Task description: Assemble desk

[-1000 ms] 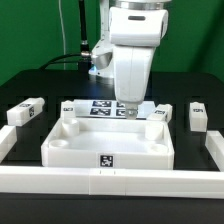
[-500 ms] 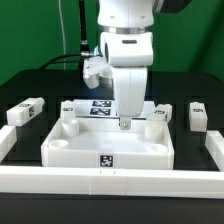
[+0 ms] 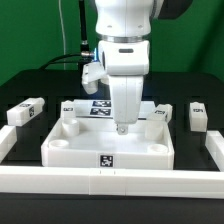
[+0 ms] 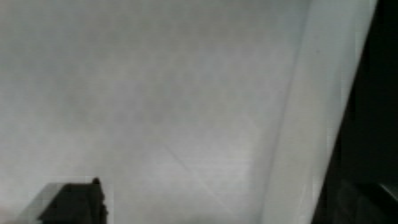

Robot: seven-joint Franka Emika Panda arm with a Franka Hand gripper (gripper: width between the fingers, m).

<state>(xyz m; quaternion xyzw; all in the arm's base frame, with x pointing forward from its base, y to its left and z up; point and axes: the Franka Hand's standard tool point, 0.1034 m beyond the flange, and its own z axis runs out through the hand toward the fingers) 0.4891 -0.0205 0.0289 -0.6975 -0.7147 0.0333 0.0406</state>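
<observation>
1. Pincer: jaws wide, nothing gripped between them. It hangs tips-down astride the back wall of the large white plastic tray-like tabletop, close to its floor. You can't tell from the exterior view whether the tips touch.
2. The wrist view is mostly blank white tabletop floor, with its wall and black worktop at the right and a dark fingertip at each lower corner. It gives you the tabletop's wall to aim by.
3. The tabletop sits mid-worktop, its tagged front wall toward the long white border rail.
4. Legs: two white tagged blocks stand near the tabletop's back corners, one on the exterior view's left, one on the right. You can't tell whether they touch the rim. Two more lie well apart from it, far left and far right.
5. The flat white marker board lies behind the tabletop, partly hidden by the arm.
6. Risks, as I judge them:
   - Descending further could drive the inside tip into the tray floor, and the tray could skid.
   - A sideways move at this height could catch the raised rim and drag the tabletop off its pose.
   - Swinging out toward either back corner could knock a near leg over.
   - The arm blocks the view behind, so you'd see a clash there late.
</observation>
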